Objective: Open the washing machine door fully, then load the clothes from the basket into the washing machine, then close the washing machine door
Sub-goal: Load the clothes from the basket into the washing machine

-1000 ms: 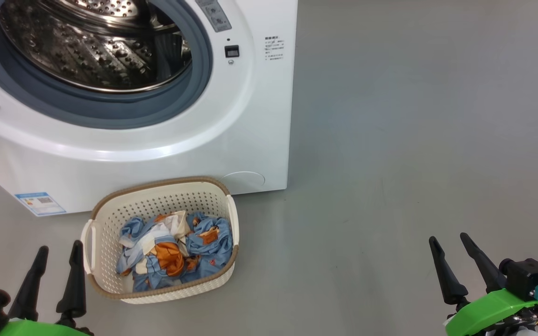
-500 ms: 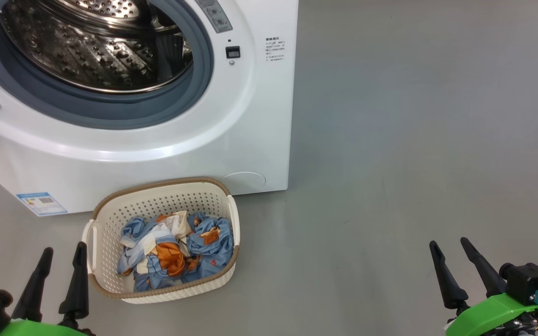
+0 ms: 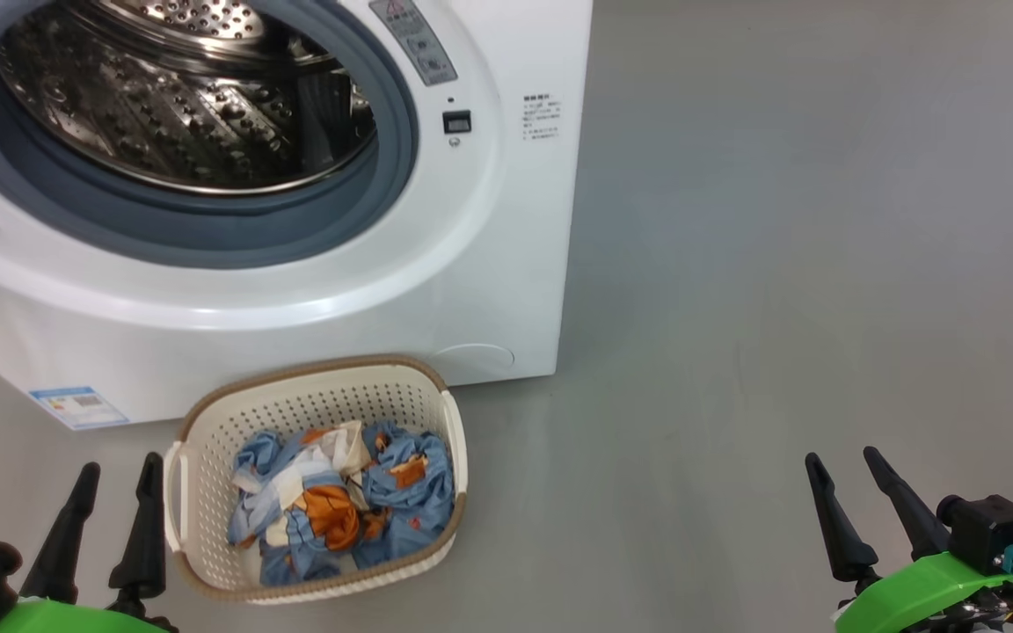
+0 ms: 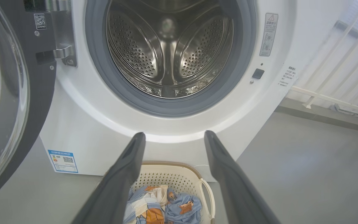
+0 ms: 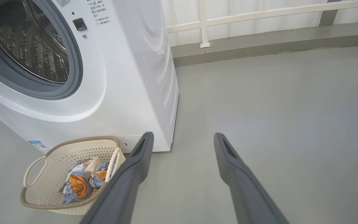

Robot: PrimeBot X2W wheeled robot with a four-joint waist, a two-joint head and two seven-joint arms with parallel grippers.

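The left gripper (image 3: 120, 464) hovers with its two long dark tapered fingers spread apart and nothing between them, just left of the small cream-white perforated plastic basket (image 3: 295, 409) with a brown woven-look rim. The right gripper (image 3: 842, 457), equally wide and empty, hangs well to the right over the bare grey floor (image 3: 779, 264).

The bundle of light blue clothes (image 3: 339, 510) with orange and cream patches lies crumpled in the basket, which stands on the floor against the front of the big white washing machine (image 3: 471, 264).

The left wrist view looks straight into the perforated steel drum (image 4: 169, 53), ringed by a smooth grey rubber gasket (image 4: 166, 107). It also brings in the metal hinge (image 4: 64, 37) and the glossy black round door (image 4: 39, 93), swung open to the left. A blue label (image 4: 62, 161) with a QR code sits low on the front, and a grey sticker (image 4: 268, 34) carries a red warning triangle; its writing is too small to read.

The right wrist view adds the machine's side panel and a white railing (image 5: 204, 21) behind.
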